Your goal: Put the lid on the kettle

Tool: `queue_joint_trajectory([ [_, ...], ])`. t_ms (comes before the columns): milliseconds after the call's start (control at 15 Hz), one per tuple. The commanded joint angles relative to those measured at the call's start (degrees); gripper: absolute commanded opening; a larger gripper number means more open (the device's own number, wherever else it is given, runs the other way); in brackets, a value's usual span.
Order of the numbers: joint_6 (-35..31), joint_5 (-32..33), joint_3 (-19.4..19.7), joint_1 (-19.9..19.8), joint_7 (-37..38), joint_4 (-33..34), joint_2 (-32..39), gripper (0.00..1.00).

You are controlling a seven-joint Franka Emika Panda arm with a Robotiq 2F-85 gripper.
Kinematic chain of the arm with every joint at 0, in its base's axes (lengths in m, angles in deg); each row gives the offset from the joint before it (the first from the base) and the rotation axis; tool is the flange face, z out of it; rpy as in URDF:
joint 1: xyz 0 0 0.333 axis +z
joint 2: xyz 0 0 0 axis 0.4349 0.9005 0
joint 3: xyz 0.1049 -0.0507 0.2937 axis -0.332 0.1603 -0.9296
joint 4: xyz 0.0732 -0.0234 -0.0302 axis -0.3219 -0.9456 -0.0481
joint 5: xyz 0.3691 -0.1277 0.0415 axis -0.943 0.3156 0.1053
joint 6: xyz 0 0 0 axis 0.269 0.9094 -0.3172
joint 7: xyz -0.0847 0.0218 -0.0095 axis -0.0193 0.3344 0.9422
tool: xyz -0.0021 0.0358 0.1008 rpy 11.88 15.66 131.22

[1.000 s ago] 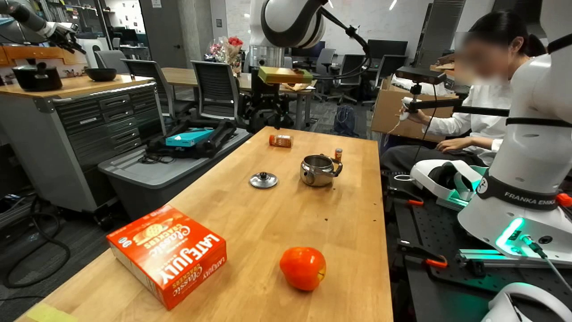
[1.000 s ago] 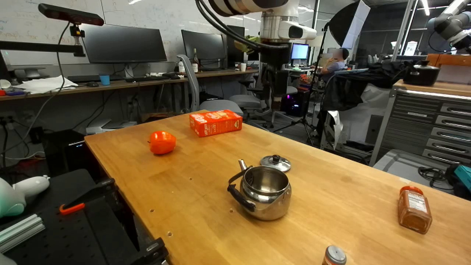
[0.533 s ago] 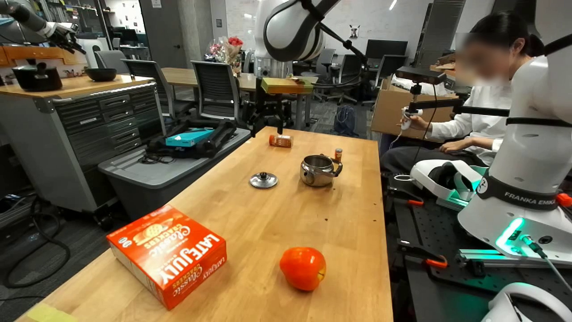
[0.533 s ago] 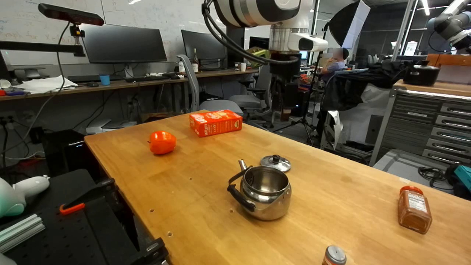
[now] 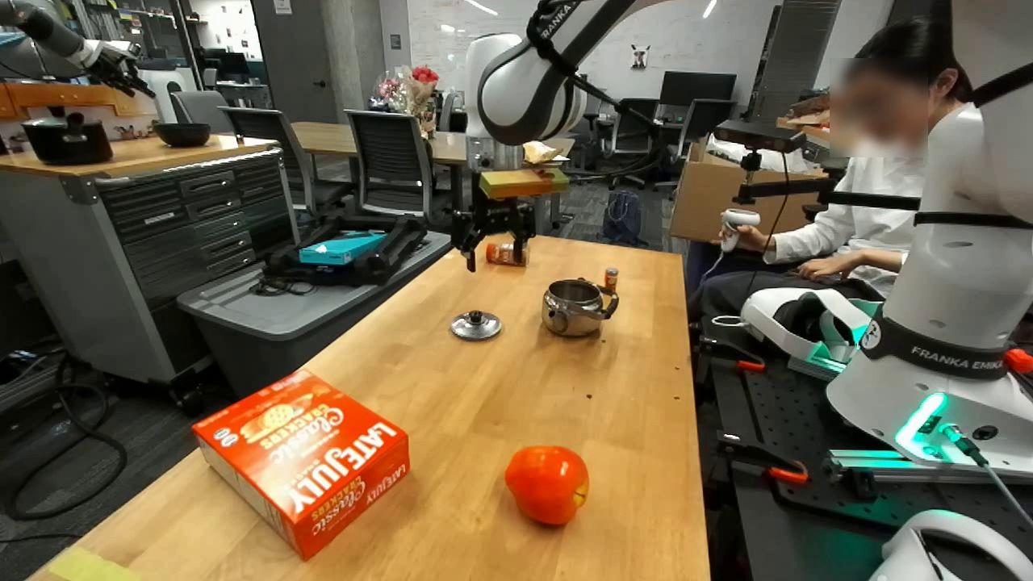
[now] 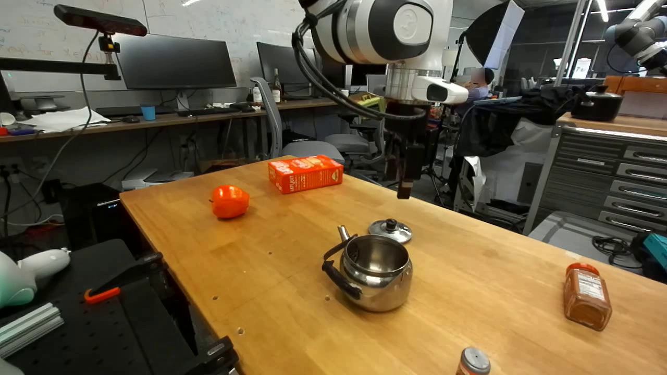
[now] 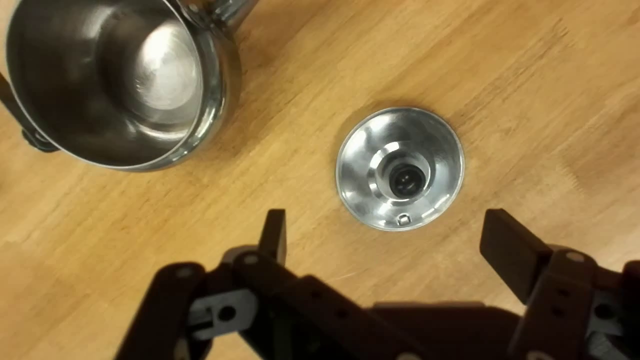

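The lid (image 5: 476,326) is a round silver disc with a black centre knob, lying knob up on the table; it also shows in an exterior view (image 6: 398,234) and the wrist view (image 7: 400,169). The silver kettle (image 5: 569,317) stands upright with an open, uncovered top and its black handle folded to one side, also in an exterior view (image 6: 385,291) and the wrist view (image 7: 220,95). My gripper (image 5: 495,257) is open and empty above the table. In the wrist view the fingertips (image 7: 385,220) are spread wider than the lid, which lies just beyond them.
On the wooden table (image 5: 452,403) are a red cracker box (image 5: 307,452), an orange-red ball-like fruit or pepper (image 5: 547,484), a lying spice jar (image 6: 588,297) and a small capped jar (image 6: 474,362). A seated person (image 5: 880,194) is beside the arm's base.
My gripper has moved down toward the table and the lid, with a slight sideways shift. The lid, kettle and other table objects have not moved.
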Motion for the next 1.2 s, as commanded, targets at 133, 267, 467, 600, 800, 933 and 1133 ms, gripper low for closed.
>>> queue_joint_trajectory([
  [133, -1.5, -1.3, 0.1, -0.1, -2.5, 2.4, 4.6, 1.00],
  [267, -2.0, -1.5, -0.1, 0.0, -2.9, 3.2, 6.0, 1.00],
  [467, -2.8, -1.6, -0.3, 0.3, -3.1, 4.5, 7.9, 1.00],
  [600, -2.9, -1.6, -0.6, 0.5, -3.2, 5.5, 9.0, 1.00],
  [800, -3.0, -1.6, -0.8, 0.9, -3.4, 6.7, 10.4, 1.00],
  [933, -3.2, -1.5, -0.9, 1.1, -3.5, 7.4, 11.2, 1.00],
  [1133, -3.2, -1.6, -1.0, 1.3, -3.5, 8.8, 12.4, 1.00],
])
